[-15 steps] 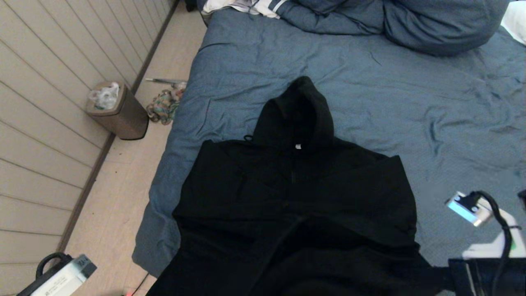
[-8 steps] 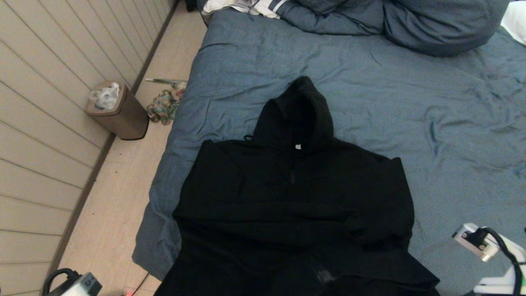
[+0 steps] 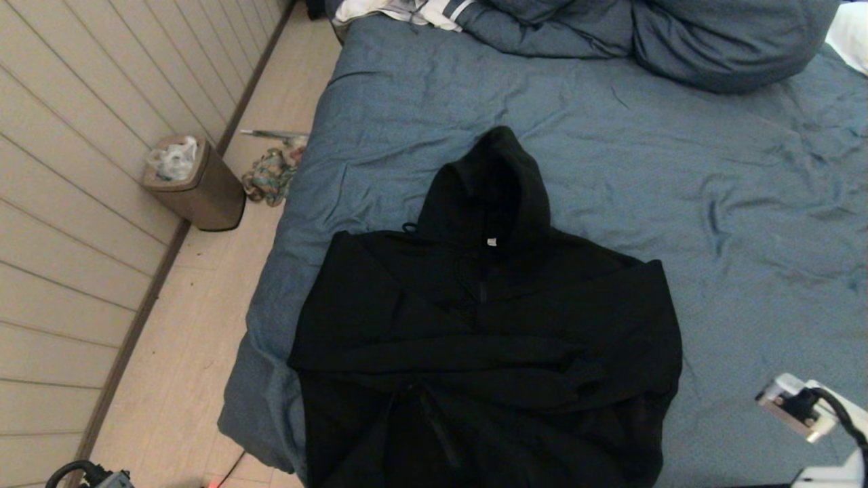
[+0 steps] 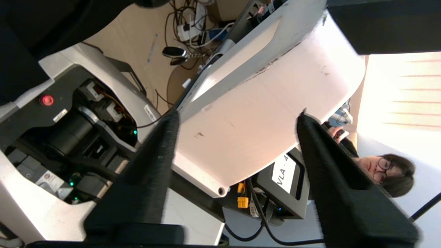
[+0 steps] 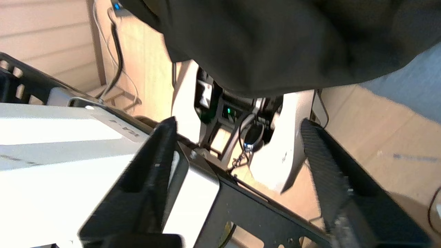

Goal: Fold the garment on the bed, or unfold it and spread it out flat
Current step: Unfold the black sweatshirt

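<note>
Head view, garment: the black hooded sweatshirt point(image 3: 485, 339) lies front up on the near left part of the bed point(image 3: 610, 156), hood pointing away from the robot, sleeves folded across the chest, hem reaching the bed's near edge
Head view, surroundings: a bin point(image 3: 196, 183) and a multicoloured rag point(image 3: 270, 175) sit on the floor left of the bed; a white striped cloth point(image 3: 407, 10) lies at its far end
Head view, arms: both arms show at the lower corners, clear of the sweatshirt
Left wrist view, left gripper point(image 4: 237, 120): jaws wide apart with nothing between them, facing the robot's own white body point(image 4: 262, 113)
Right wrist view, right gripper point(image 5: 237, 125): jaws wide apart and empty; the sweatshirt point(image 5: 275, 41) hangs just beyond the fingertips, not touching them
</note>
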Robot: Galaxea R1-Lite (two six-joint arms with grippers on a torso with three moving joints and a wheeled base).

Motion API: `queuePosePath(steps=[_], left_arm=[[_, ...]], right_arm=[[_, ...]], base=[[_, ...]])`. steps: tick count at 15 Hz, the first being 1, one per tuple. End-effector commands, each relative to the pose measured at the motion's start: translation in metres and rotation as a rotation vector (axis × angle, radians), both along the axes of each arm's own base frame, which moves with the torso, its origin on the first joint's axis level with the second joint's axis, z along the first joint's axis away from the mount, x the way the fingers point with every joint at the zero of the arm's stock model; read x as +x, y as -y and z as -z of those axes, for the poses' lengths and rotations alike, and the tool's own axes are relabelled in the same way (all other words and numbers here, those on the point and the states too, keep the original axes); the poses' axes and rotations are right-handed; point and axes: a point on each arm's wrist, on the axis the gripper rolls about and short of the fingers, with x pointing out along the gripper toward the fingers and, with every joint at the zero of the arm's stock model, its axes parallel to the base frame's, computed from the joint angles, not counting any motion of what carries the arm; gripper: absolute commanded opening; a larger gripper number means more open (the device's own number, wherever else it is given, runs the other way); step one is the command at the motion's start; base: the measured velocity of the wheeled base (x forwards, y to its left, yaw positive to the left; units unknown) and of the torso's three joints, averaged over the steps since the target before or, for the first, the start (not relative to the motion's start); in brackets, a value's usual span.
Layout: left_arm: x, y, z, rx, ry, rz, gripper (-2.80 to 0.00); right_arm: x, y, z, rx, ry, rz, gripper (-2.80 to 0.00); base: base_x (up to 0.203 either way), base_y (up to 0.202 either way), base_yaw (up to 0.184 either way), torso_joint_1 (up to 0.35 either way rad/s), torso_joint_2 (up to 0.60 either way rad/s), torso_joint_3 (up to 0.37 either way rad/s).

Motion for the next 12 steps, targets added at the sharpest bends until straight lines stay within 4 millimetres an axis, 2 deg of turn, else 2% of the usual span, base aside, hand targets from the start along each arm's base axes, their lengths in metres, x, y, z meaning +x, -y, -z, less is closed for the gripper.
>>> queuePosePath(steps=[1, 2, 3, 5, 6, 8, 10, 12], left_arm=[[0.000, 0.000, -0.002, -0.010, 0.005, 0.002, 0.00], [0.002, 0.001, -0.004, -0.012, 0.006, -0.003, 0.00], [0.003, 0.002, -0.007, -0.017, 0.013, -0.009, 0.00], [0.010, 0.007, -0.022, -0.041, 0.040, -0.044, 0.00], [0.016, 0.010, -0.031, -0.047, 0.045, -0.075, -2.76], [0.034, 0.022, -0.040, -0.019, 0.032, -0.128, -2.80], [0.064, 0.041, -0.045, 0.030, -0.005, -0.183, -2.80], [0.104, 0.057, -0.038, 0.091, -0.065, -0.255, -2.80]], right_arm=[[-0.001, 0.001, -0.009, 0.019, 0.043, 0.007, 0.00], [0.002, 0.000, -0.015, 0.026, 0.060, 0.011, 0.00], [0.005, -0.001, -0.019, 0.032, 0.066, 0.017, -2.80], [0.020, -0.005, -0.029, 0.042, 0.065, 0.025, -2.80], [0.030, -0.009, -0.034, 0.046, 0.057, 0.029, -2.80], [0.058, -0.018, -0.042, 0.056, 0.022, 0.046, -2.80], [0.095, -0.035, -0.047, 0.082, -0.045, 0.075, -2.80], [0.124, -0.068, -0.044, 0.096, -0.113, 0.036, -2.80]], base=[[0.000, 0.000, 0.000, 0.000, 0.00, 0.000], [0.000, 0.000, 0.000, 0.000, 0.00, 0.000], [0.000, 0.000, 0.000, 0.000, 0.00, 0.000], [0.000, 0.000, 0.000, 0.000, 0.00, 0.000], [0.000, 0.000, 0.000, 0.000, 0.00, 0.000], [0.000, 0.000, 0.000, 0.000, 0.00, 0.000], [0.000, 0.000, 0.000, 0.000, 0.00, 0.000], [0.000, 0.000, 0.000, 0.000, 0.00, 0.000]])
